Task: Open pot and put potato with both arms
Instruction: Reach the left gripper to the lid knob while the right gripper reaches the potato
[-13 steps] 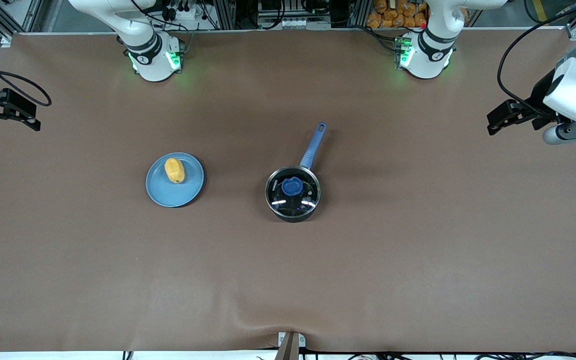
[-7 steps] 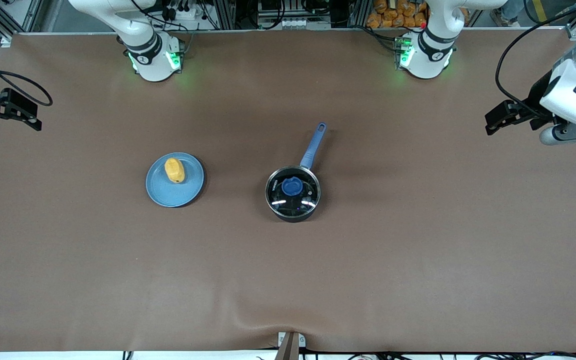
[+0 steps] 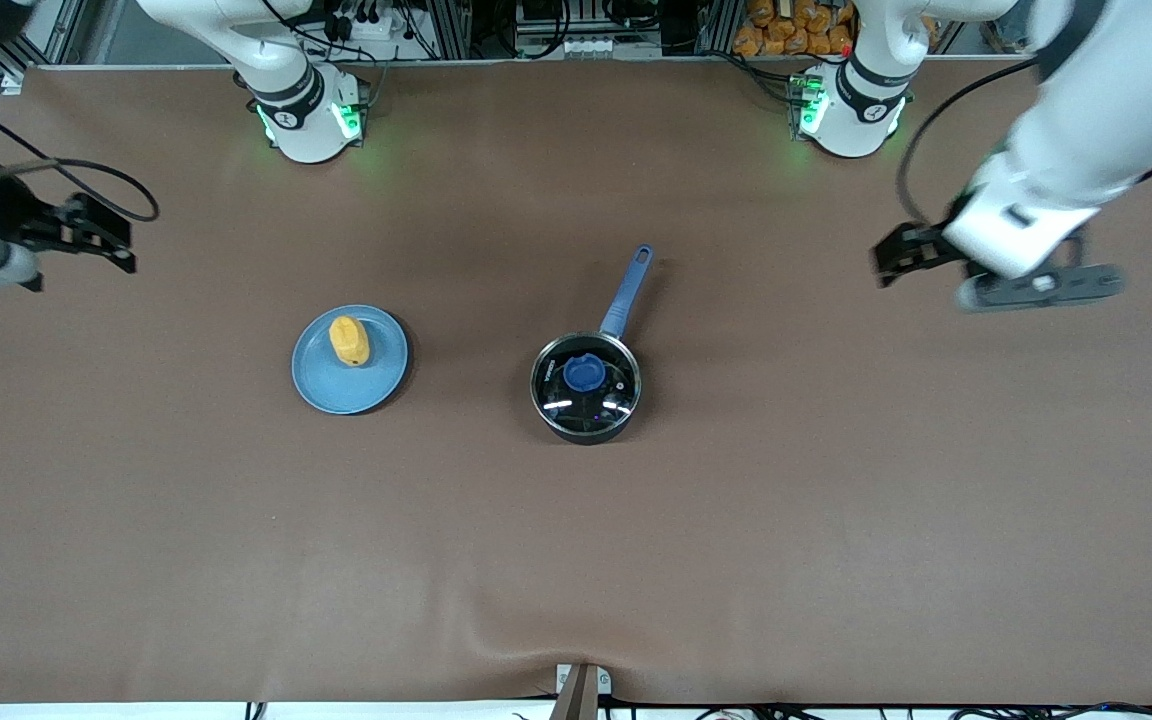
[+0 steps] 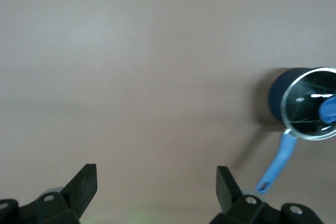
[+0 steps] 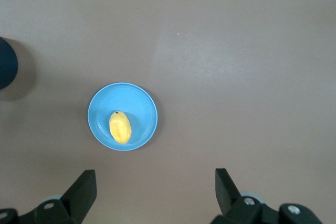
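Evidently both hands were empty, fingers spread. The left hand point(image 3: 898, 262) hung over bare table point(image 3: 576, 560) toward the left arm's edge; the right hand point(image 3: 106, 235) hung over the right arm's edge. The pot point(image 3: 586, 385) sat mid-table, lid point(image 3: 585, 388) on, its handle point(image 3: 628, 290) running toward the bases' edge. The potato point(image 3: 349, 340) lay on a plate point(image 3: 376, 385) beside the pot, toward the right arm's end, long axis roughly base-to-camera. Judged: left hand suits the lid, right the potato.
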You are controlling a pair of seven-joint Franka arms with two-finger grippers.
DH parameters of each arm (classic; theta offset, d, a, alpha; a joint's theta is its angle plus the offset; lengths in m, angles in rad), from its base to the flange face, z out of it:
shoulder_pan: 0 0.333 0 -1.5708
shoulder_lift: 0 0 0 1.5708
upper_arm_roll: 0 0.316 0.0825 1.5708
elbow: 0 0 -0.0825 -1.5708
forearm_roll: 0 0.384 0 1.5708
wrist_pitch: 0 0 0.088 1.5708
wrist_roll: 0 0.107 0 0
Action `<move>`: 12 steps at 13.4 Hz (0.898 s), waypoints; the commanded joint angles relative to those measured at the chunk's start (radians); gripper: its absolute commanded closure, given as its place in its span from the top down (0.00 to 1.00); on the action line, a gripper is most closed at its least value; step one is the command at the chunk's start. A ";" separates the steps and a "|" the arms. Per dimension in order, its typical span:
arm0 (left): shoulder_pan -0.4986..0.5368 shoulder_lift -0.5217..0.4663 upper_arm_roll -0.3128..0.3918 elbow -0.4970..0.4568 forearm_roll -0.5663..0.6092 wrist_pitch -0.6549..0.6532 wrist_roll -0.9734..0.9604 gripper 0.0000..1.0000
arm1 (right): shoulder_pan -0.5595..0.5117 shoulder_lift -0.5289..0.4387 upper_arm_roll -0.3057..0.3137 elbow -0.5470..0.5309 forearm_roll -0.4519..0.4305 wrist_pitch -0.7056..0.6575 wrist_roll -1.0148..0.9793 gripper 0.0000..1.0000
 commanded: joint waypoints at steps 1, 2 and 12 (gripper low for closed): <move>-0.101 0.171 -0.023 0.138 -0.008 0.005 -0.182 1.00 | -0.055 -0.063 0.063 -0.132 0.009 0.066 0.037 1.00; -0.146 0.240 -0.020 0.201 -0.006 0.008 -0.222 1.00 | -0.053 -0.058 0.063 -0.149 0.010 0.069 0.040 1.00; -0.419 0.579 0.047 0.322 0.009 0.371 -0.443 1.00 | 0.049 -0.001 0.089 -0.592 0.051 0.566 0.117 1.00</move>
